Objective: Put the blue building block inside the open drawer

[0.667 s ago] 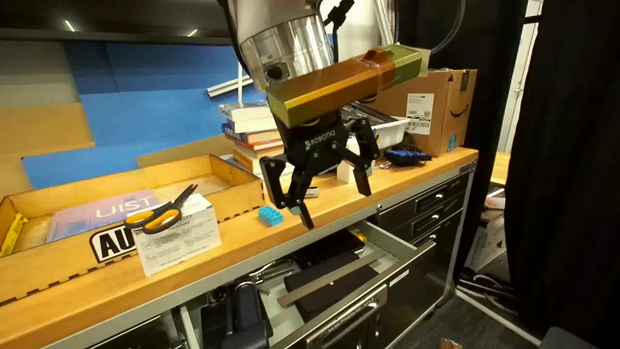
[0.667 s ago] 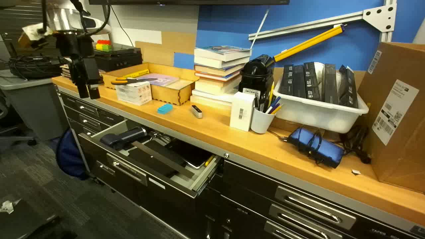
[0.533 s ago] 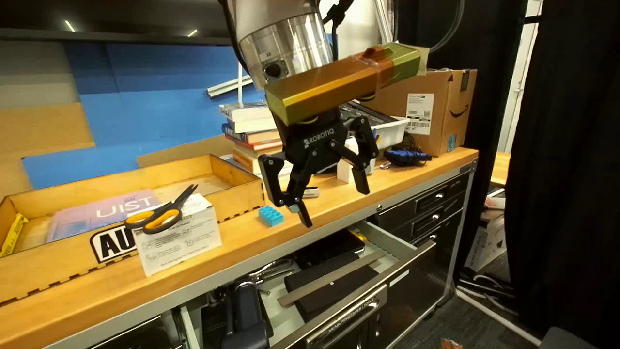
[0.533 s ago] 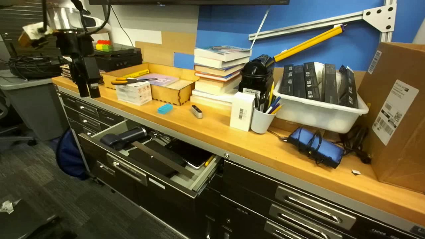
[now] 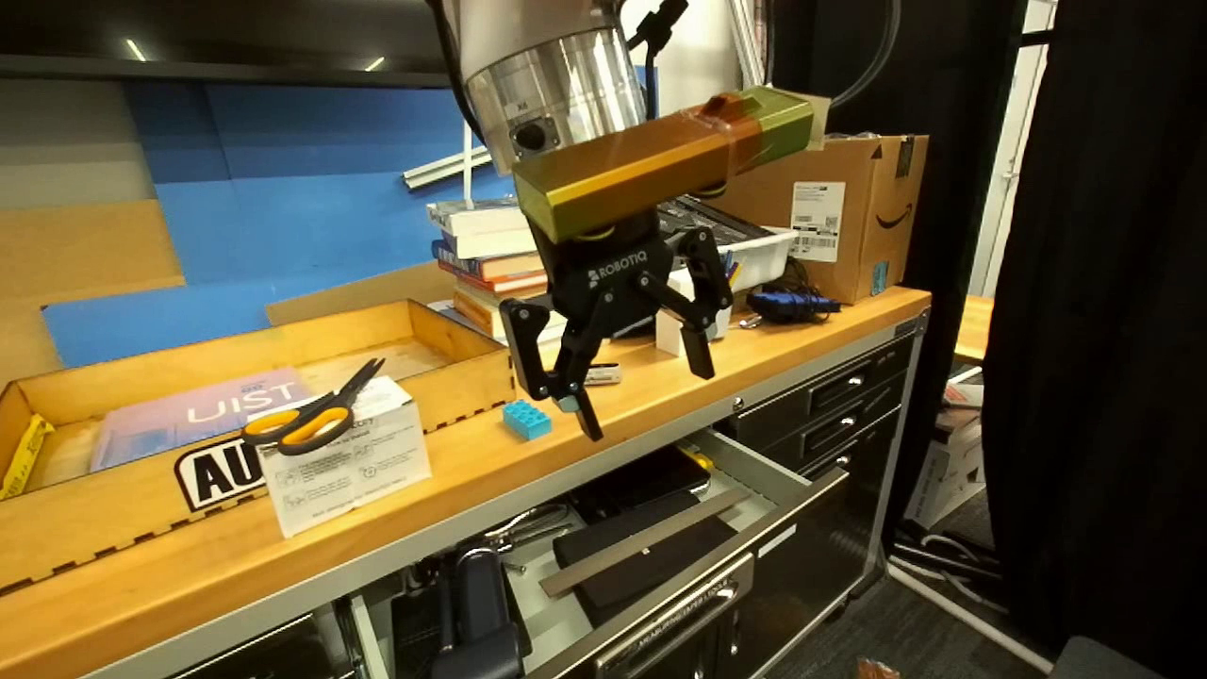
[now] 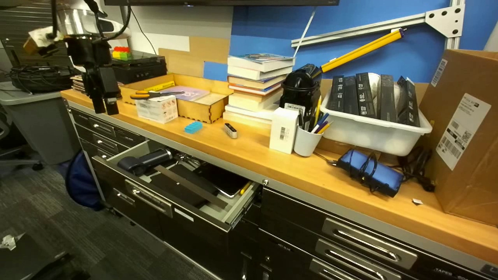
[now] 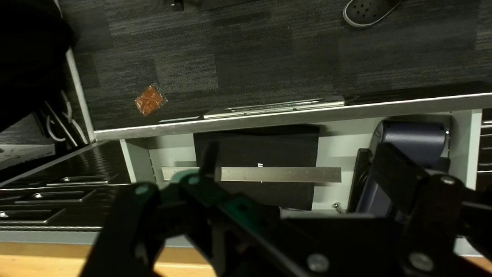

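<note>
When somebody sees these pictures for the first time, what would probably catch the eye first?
Most likely the black gripper, hanging open in the air near the middle of an exterior view. Next, perhaps, the blue wall behind the worktop and the drawer pulled out beneath. Then maybe the blue block on the worktop.

In both exterior views, the building block (image 6: 193, 127) lies on the worktop (image 6: 249, 151); left of the block stands a carton (image 6: 157, 110) bearing scissors (image 6: 155, 94), behind it a book stack (image 6: 253, 87), behind-left a tray (image 6: 199, 112); before and below it, the drawer (image 6: 210, 222).
</note>
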Controlling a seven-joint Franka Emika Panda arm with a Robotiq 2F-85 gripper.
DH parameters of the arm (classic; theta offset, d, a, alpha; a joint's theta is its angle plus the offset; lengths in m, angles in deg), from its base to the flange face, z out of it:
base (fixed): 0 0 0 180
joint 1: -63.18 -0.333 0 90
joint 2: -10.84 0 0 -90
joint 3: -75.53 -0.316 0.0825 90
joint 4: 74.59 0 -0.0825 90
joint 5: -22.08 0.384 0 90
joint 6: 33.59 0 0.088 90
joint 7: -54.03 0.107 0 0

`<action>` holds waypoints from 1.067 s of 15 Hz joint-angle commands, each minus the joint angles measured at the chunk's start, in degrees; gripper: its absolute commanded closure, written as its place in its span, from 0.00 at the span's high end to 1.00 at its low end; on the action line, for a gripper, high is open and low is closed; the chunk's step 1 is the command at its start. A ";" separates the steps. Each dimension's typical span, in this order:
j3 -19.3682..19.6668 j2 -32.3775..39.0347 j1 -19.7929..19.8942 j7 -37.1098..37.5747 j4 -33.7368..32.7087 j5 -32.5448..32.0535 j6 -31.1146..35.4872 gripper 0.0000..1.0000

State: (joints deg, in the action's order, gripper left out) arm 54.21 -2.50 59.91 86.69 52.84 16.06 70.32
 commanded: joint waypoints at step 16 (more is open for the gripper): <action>13.91 43.42 -3.99 -17.26 -43.35 6.07 10.12 1.00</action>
State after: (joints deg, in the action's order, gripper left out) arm 67.55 36.88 55.30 77.66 16.21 18.47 84.48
